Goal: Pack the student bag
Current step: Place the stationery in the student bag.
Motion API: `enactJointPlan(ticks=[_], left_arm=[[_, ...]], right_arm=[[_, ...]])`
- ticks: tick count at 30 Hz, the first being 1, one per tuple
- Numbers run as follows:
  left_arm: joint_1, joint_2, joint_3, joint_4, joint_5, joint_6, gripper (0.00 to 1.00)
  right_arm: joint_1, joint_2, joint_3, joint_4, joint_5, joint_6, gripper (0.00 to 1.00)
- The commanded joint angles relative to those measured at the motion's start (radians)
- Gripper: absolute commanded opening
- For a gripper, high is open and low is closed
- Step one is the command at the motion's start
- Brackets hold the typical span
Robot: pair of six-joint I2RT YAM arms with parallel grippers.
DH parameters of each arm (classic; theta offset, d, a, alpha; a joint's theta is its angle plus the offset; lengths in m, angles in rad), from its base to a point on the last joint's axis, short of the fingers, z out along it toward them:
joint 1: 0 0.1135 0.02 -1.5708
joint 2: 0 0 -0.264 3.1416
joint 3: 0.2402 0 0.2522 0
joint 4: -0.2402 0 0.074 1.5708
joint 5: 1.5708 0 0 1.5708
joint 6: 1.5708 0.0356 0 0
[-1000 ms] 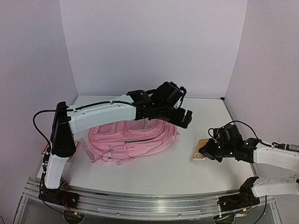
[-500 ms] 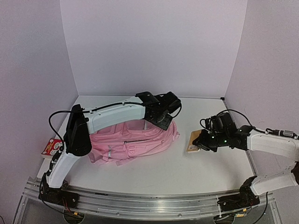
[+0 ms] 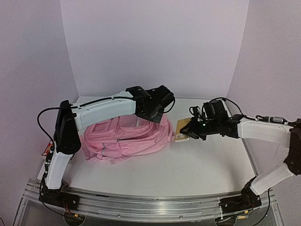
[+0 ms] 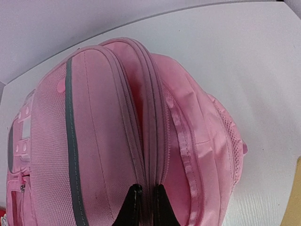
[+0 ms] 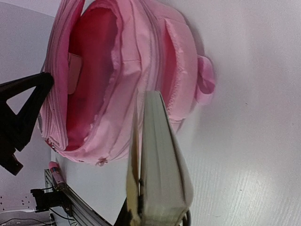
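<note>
The pink student bag (image 3: 124,139) lies on the white table, its top toward the right. My left gripper (image 3: 157,113) is at the bag's top, shut on the fabric edge beside the zip (image 4: 147,190), holding it up. In the right wrist view the bag (image 5: 141,56) gapes open, showing its darker pink inside. My right gripper (image 3: 192,131) is shut on a thick book (image 3: 182,129) with a tan cover, held on edge just right of the bag's opening. The book's pale pages (image 5: 162,160) hide most of the right gripper (image 5: 155,217) in its wrist view.
A small red-and-white packet (image 3: 47,149) lies at the table's left edge. Lilac walls close in the back and both sides.
My left gripper came down onto the bag's top, shut on its edge and drew it back and left. The right arm carried the book leftward, close to the opening.
</note>
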Motion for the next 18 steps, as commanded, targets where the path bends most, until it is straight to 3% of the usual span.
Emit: enactJointPlan(ticks=[1, 10, 18], left_arm=[[0.049, -0.201, -0.079, 0.063, -0.131, 0.025, 0.00], [0.087, -0.361, -0.143, 0.217, -0.075, 0.086, 0.00], [0.095, -0.379, -0.155, 0.228, -0.043, 0.070, 0.00]], right_arm=[[0.004, 0.117, 0.151, 0.137, -0.149, -0.001, 0.00], [0.027, 0.542, 0.532, 0.358, -0.394, 0.230, 0.00], [0.114, 0.760, 0.839, 0.267, -0.407, 0.234, 0.01]])
